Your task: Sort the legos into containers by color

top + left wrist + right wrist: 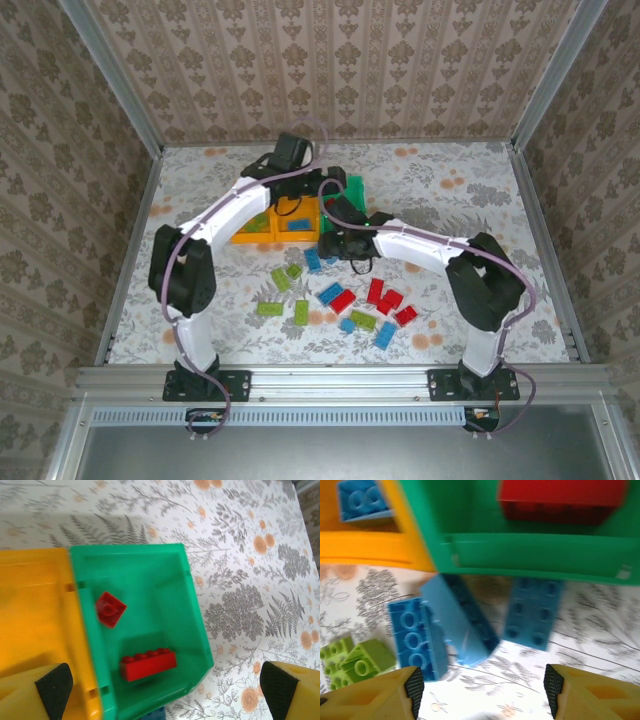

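My left gripper (165,687) hangs open over the green container (150,565), and nothing is between its fingers. Two red legos lie inside that bin: a long brick (148,665) and a small square one (110,609). An orange-yellow container (35,610) stands against its left side. My right gripper (483,692) is open just above the table in front of the green container (530,555). Three blue legos lie ahead of it: a tilted, blurred one (457,620), one on the left (415,635) and one on the right (532,610). From above, both grippers (335,190) (328,250) crowd the bins.
A blue brick (362,500) lies in the orange-yellow bin (370,547). Lime bricks (350,662) sit left of my right gripper. Loose red (385,297), blue (385,335) and lime (270,308) bricks are scattered on the floral table between the arms. A second orange-yellow bin (250,232) stands at the left.
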Motion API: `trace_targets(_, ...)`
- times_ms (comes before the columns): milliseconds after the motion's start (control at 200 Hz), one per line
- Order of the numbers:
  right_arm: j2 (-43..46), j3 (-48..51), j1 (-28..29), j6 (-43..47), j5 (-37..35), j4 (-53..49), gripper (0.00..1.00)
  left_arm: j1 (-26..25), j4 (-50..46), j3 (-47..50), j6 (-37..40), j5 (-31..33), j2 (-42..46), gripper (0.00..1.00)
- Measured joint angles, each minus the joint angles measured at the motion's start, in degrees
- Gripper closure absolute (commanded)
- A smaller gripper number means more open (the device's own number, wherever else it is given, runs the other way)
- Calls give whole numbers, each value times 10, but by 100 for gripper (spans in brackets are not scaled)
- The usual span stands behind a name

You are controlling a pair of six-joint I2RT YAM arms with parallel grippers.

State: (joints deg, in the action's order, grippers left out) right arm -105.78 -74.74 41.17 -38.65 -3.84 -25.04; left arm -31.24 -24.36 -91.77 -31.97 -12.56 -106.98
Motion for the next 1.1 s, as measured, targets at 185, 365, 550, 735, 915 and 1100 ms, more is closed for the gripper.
trace_targets(185, -41, -44, 20, 49, -5, -10, 37, 64, 6, 102, 0, 0, 69, 0)
trace_targets(365, -78, -75, 19, 98, -19, -39, 41, 139, 3, 199, 0, -1, 120, 0)
trace_targets(550, -104, -95, 19, 130, -25, -60, 43, 169, 4, 257, 0, -4, 163, 0)
trace_targets(735, -114, -107, 19, 147, -29, -70, 52, 182, 4, 288, 0, -9, 185, 0)
trace_targets(915, -127, -112, 19, 156, -30, -73, 61, 196, 4, 306, 0, -12, 187, 0)
trace_targets(1100, -128, -112, 19, 160, -31, -78, 70, 201, 2, 322, 1, -12, 195, 0)
